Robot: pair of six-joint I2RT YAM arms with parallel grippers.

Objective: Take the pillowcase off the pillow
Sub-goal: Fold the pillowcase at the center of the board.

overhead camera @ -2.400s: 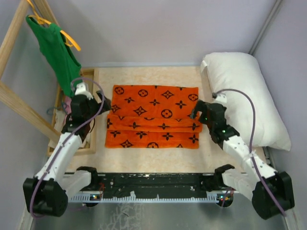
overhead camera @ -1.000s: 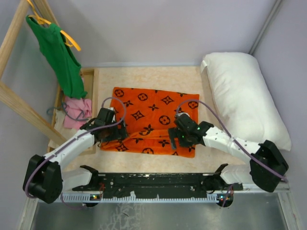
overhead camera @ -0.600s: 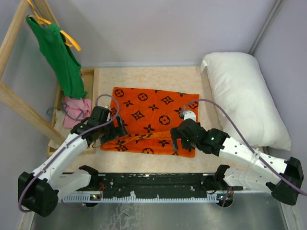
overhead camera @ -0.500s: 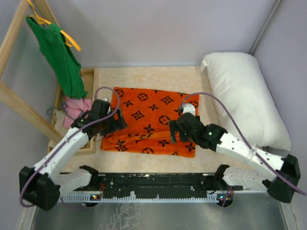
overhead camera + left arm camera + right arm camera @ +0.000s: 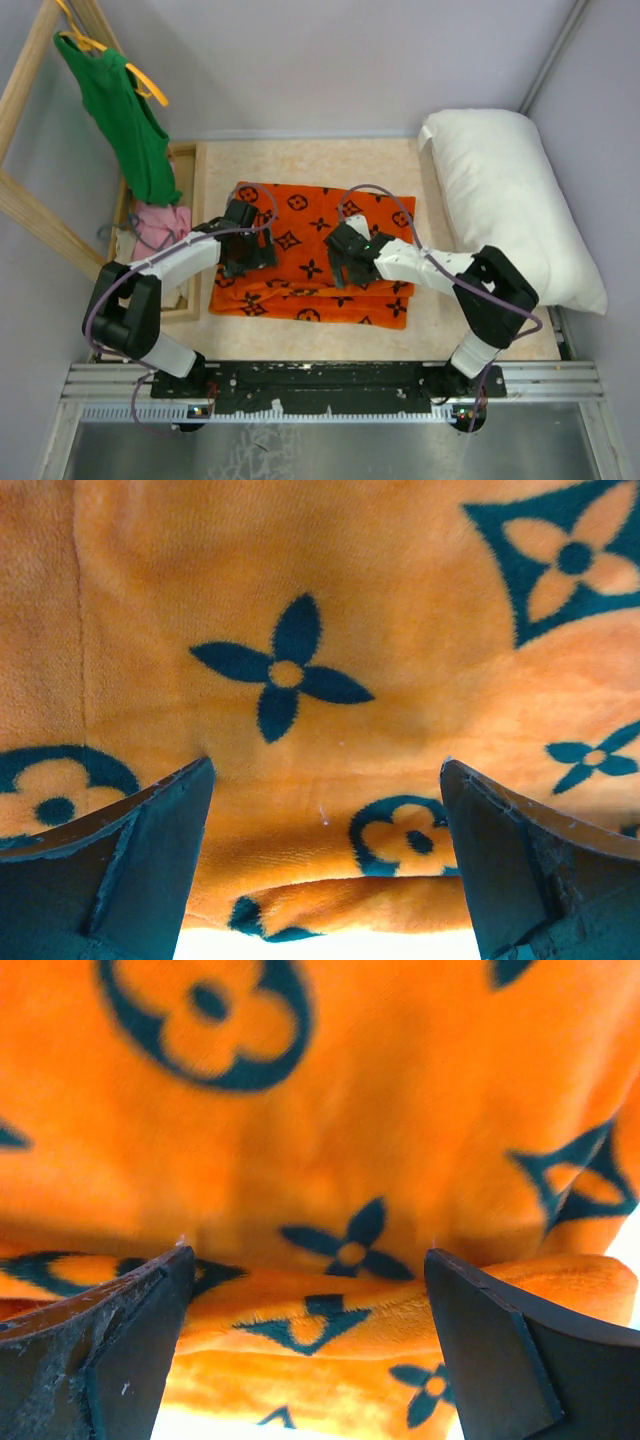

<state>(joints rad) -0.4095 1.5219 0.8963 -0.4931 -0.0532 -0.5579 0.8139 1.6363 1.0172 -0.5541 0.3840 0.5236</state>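
The orange pillowcase [image 5: 310,215] with black motifs lies folded on the table, apart from the white pillow [image 5: 505,195], which rests at the right. My left gripper [image 5: 247,250] is open low over the pillowcase's left part. My right gripper [image 5: 345,257] is open low over its middle. In the left wrist view the gripper [image 5: 326,767] straddles orange fabric [image 5: 300,630], with a fold edge below. In the right wrist view the gripper [image 5: 308,1254] is open over stacked folds [image 5: 330,1340]. Neither holds anything.
A green tank top [image 5: 125,110] hangs on a yellow hanger from a wooden rack [image 5: 30,215] at the left. A pink cloth [image 5: 160,225] lies under it by a wooden frame [image 5: 197,200]. A metal rail [image 5: 330,385] runs along the near edge.
Both grippers have moved inward from the pillowcase's ends. The near folds were rumpled and shifted and now lie flatter. The pillow has not moved.
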